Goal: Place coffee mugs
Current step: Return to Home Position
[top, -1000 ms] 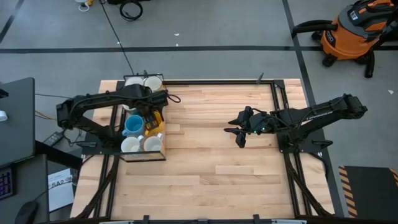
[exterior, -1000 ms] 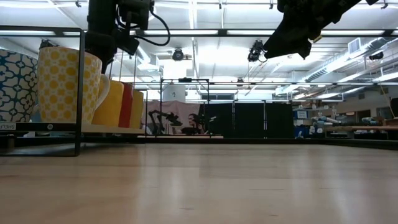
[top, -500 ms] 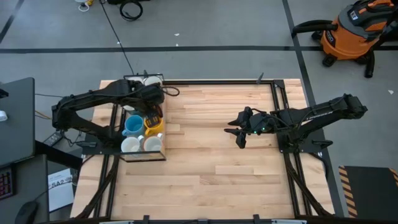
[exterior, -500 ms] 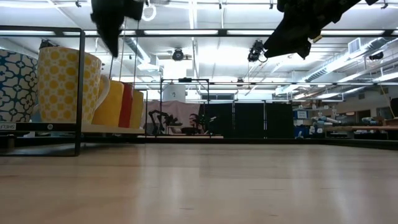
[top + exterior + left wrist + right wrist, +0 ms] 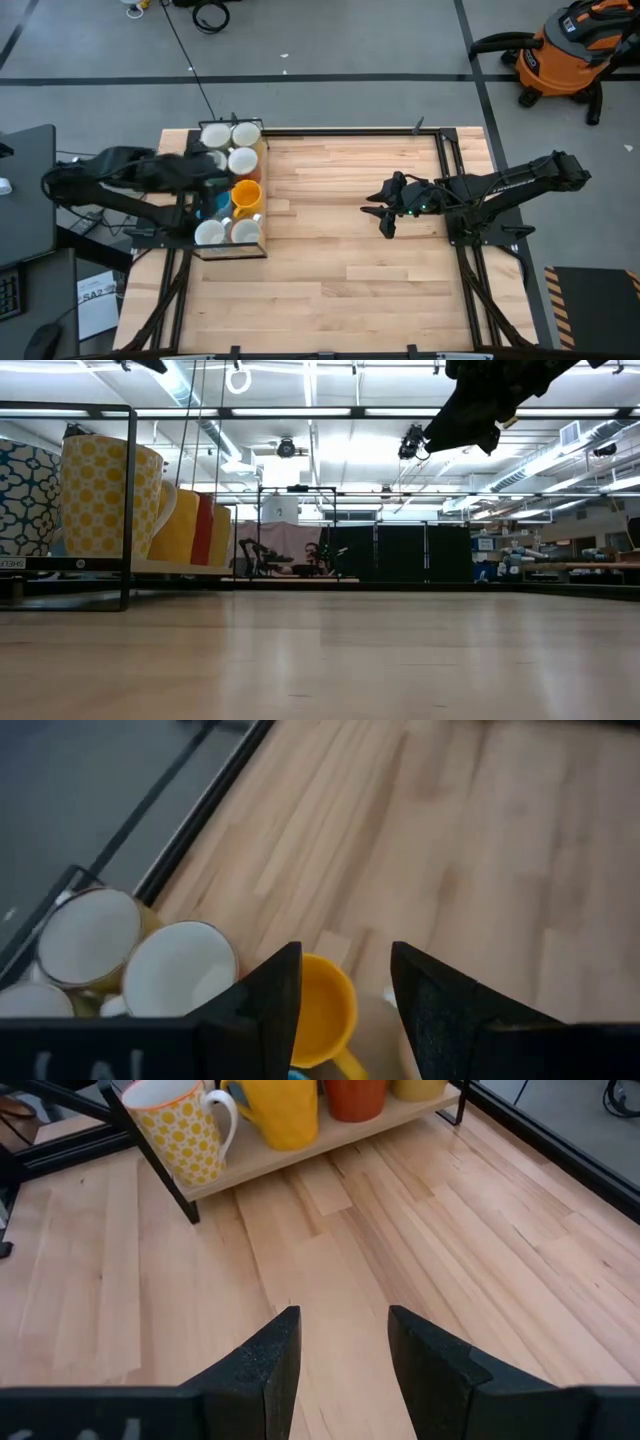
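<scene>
The mugs (image 5: 243, 160) stand close together on the shelf (image 5: 305, 1154) at the left edge of the table (image 5: 350, 280). A dotted yellow one (image 5: 185, 1130) is at the end of a row, just beside a plain yellow one (image 5: 280, 1110). The left gripper (image 5: 345, 955) hangs over the shelf, its fingers apart with nothing between them. The right gripper (image 5: 343, 1312) waits over the right half of the table, also parted and empty.

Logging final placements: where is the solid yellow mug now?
High view: the yellow mug stands in the rack at the table's left edge, between two white-lined mugs, beside the left gripper.
</scene>
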Controlling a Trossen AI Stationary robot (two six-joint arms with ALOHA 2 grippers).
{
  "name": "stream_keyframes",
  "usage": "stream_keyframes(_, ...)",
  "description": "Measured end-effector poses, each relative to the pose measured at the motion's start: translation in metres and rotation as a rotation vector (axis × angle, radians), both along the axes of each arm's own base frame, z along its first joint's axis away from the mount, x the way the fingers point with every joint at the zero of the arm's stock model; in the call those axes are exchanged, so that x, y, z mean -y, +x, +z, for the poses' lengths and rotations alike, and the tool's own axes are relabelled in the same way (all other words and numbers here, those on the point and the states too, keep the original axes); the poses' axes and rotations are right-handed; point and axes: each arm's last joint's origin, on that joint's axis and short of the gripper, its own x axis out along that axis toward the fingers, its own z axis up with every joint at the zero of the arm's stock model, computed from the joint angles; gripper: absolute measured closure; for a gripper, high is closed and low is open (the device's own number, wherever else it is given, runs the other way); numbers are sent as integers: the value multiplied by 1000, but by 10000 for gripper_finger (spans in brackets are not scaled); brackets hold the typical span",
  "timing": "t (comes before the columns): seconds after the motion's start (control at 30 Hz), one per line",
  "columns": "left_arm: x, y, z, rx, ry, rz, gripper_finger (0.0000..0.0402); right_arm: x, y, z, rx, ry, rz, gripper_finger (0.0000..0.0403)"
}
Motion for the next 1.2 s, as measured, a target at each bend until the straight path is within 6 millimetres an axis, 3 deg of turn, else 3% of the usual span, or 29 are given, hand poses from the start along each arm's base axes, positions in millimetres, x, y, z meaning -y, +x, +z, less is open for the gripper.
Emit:
stream_keyframes(0.13, 7, -28, -11, 140, -16, -63, 239, 0, 0, 0, -1, 0, 0, 245)
stream_keyframes(0.33, 9, -44, -46, 328, 5, -151, 239, 0, 0, 0, 1, 0, 0, 245)
stream_keyframes(0.6, 9, -44, -92, 437, 91, -208, 239, 0, 0, 0, 1, 0, 0, 245)
stream_keyframes(1.0, 9, -31, -133, 555, 280, -256, 239, 0, 0, 1, 6, 1, 0, 245)
stream_keyframes(1.2, 5, -29, -156, 555, 282, -245, 239, 0, 0, 1, 8, 1, 0, 245)
